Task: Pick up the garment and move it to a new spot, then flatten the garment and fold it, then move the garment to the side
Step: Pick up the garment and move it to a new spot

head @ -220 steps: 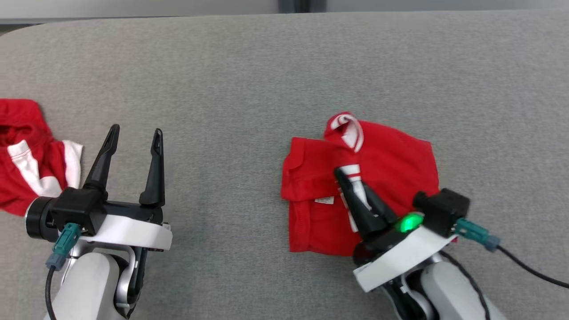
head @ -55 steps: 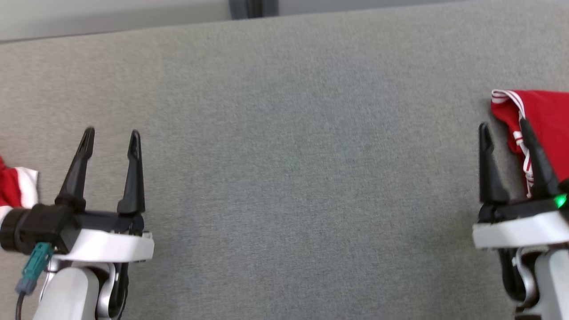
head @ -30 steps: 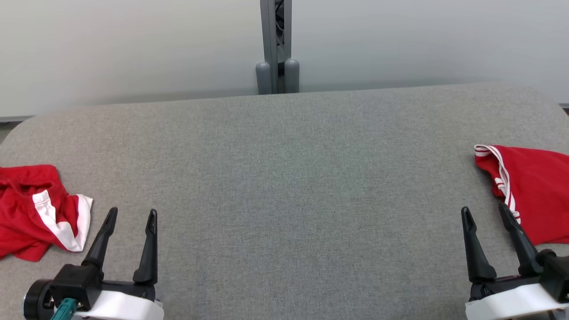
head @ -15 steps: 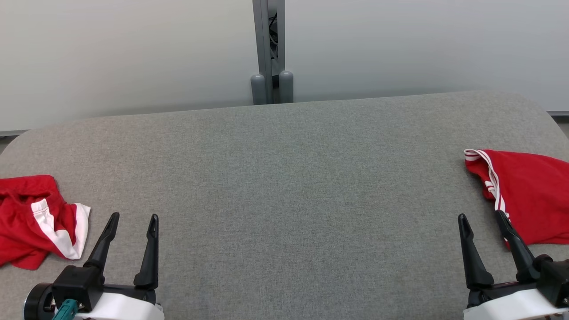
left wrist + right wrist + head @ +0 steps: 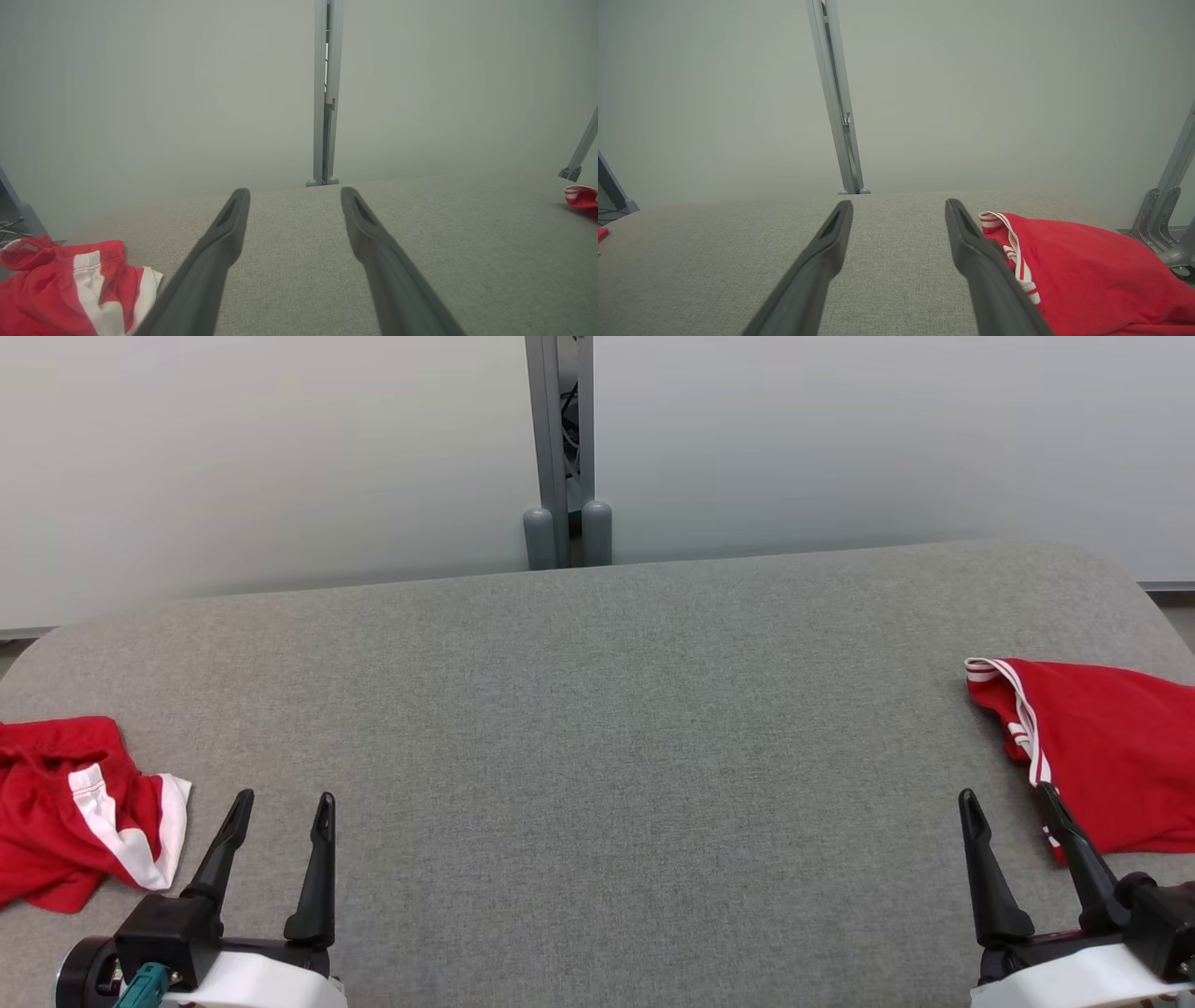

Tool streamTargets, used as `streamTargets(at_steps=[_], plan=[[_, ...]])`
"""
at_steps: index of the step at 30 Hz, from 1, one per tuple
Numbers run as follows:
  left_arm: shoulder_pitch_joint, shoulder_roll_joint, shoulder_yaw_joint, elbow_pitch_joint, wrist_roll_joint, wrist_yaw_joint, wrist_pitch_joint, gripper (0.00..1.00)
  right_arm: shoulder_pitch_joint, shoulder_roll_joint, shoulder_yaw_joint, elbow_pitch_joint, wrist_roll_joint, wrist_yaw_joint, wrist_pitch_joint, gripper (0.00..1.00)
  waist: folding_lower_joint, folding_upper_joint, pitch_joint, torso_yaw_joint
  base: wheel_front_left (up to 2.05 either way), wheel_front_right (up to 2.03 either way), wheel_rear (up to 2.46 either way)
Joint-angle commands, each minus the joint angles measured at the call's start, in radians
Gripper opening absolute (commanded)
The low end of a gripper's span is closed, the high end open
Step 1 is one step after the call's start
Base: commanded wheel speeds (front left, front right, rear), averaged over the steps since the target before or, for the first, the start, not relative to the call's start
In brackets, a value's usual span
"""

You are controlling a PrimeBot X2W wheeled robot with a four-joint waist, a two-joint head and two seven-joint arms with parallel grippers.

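- Garment [image 5: 1106,756] sits at your counter's [image 5: 597,728] right edge, apparently folded and parked aside.
- Right hand [image 5: 1005,792] just beside it, fingers spread, empty; left hand [image 5: 285,797] likewise.

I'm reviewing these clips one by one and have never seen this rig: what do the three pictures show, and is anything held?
This is a wheeled robot with two arms, each ending in a two-fingered hand. The wide picture is from its head camera, looking down at a grey padded table; the left hand is at lower left, the right hand at lower right. The other two are from wrist cameras, each looking along that hand's dark fingers. A crumpled red-and-white garment lies at the table's left end, a red garment with striped trim at its right end. Both hands are open and hold nothing.
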Motion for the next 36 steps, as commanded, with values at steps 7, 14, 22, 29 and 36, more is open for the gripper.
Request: streamTargets(at_steps=[7, 14, 22, 29, 36], plan=[[-0.007, 0.009, -0.003, 0.006, -0.010, 0.009, -0.001, 1.00, 0.012, -0.001, -0.003, 0.008, 0.008, 0.000, 0.003, 1.00, 0.0000, 0.0000, -0.007, -0.003, 0.00, 0.00, 0.00], [-0.018, 0.008, -0.007, 0.012, -0.016, 0.009, -0.006, 1.00, 0.012, 0.000, -0.004, 0.007, 0.008, 0.000, 0.006, 1.00, 0.0000, 0.0000, -0.002, 0.002, 0.00, 0.00, 0.00], [-0.029, 0.007, -0.009, 0.025, -0.020, 0.010, -0.018, 1.00, 0.011, 0.000, -0.011, 0.006, 0.011, 0.000, 0.008, 1.00, 0.0000, 0.0000, -0.003, 0.030, 0.00, 0.00, 0.00], [-0.056, 0.004, 0.001, 0.031, -0.037, 0.003, -0.033, 1.00, 0.012, 0.000, 0.008, -0.012, 0.004, 0.000, 0.017, 1.00, 0.0000, 0.0000, 0.000, 0.142, 0.00, 0.00, 0.00], [-0.079, 0.018, 0.028, 0.035, -0.044, 0.012, -0.047, 1.00, -0.019, -0.001, 0.058, -0.010, 0.006, 0.000, 0.023, 1.00, 0.0000, 0.0000, 0.004, 0.302, 0.00, 0.00, 0.00]])
